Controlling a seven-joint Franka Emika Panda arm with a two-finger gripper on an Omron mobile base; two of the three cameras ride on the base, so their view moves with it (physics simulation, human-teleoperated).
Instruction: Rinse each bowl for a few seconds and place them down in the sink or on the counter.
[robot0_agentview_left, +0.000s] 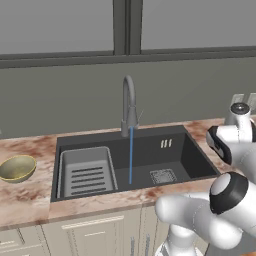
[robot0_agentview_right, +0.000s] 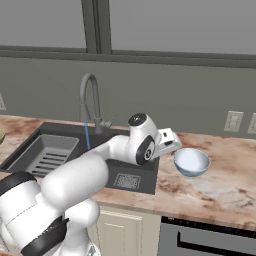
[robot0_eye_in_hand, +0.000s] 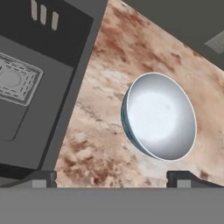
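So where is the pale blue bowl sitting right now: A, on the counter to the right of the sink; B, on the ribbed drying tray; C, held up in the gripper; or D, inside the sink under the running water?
A: the pale blue bowl rests on the counter right of the sink, with the open gripper hovering near it, not holding it.

The faucet (robot0_agentview_left: 129, 107) rises behind the middle of the sink (robot0_agentview_left: 195, 162), its water stream (robot0_agentview_left: 131, 155) falling into the basin. The drying tray (robot0_agentview_left: 86, 172) fills the left part. Bare counter (robot0_agentview_right: 220, 187) surrounds the pale blue bowl (robot0_agentview_right: 191, 162).
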